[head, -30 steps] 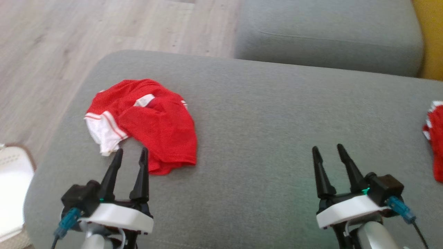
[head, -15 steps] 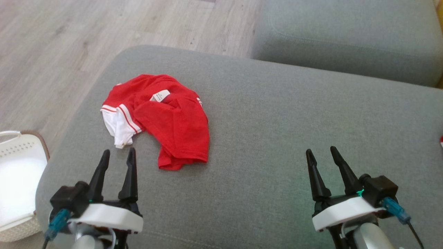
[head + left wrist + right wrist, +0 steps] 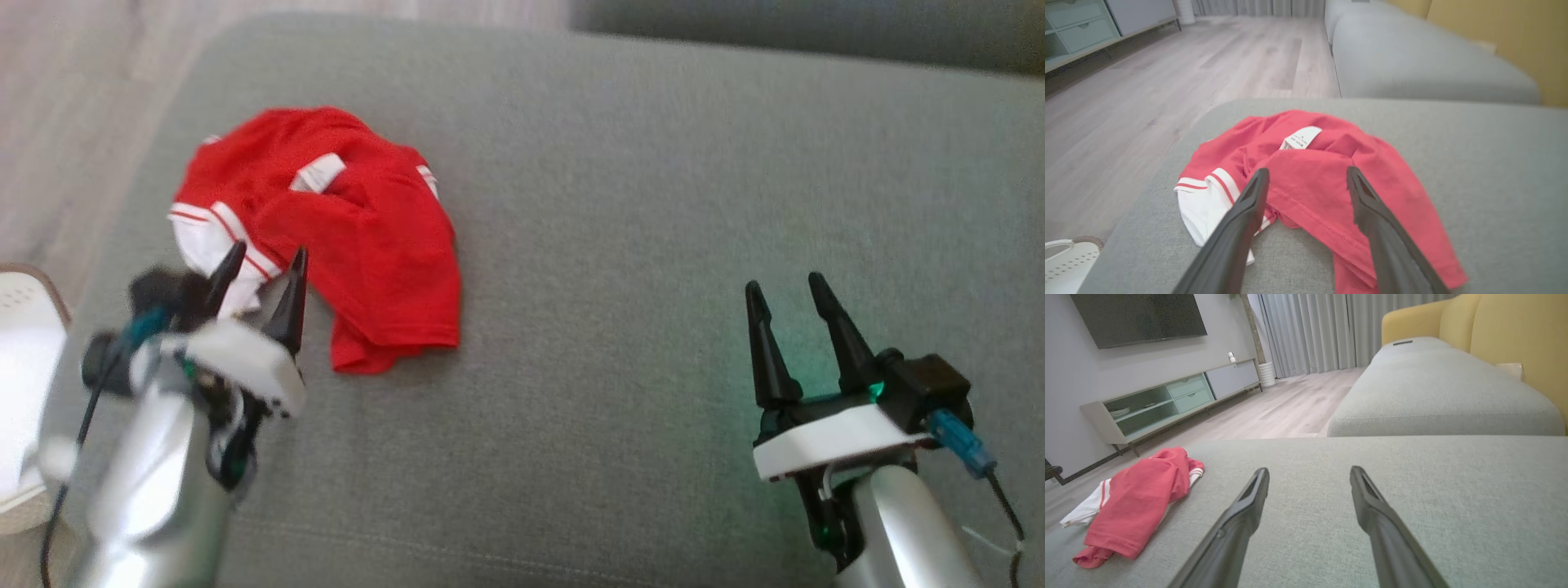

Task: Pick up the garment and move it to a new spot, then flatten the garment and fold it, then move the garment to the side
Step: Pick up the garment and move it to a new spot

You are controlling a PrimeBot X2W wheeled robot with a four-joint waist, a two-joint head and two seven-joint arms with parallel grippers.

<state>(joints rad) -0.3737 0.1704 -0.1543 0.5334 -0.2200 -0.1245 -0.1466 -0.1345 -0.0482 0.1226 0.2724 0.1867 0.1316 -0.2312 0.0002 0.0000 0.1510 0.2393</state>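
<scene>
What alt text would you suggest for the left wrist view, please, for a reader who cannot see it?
A crumpled red garment with white striped trim lies on a grey sofa cushion, framed between the two spread dark fingers of the open left tool. Pale wooden floor stretches beyond the cushion.

Red fabric garment (image 3: 359, 245): crumpled and unfolded, lying in a loose heap on the grey upholstered sofa cushion (image 3: 653, 245). In the head view it sits near the cushion's left end, close to the rounded edge. The upper layer is plain red, doubled over on itself with several creases. A white sleeve (image 3: 194, 237) with thin red stripes sticks out at the heap's left side, flat against the cushion. A white label (image 3: 1301, 138) faces up on the far part of the heap; its print is too small to read. The stitched red hem (image 3: 384, 347) bunches at the near corner. The whole garment rests on the cushion.
</scene>
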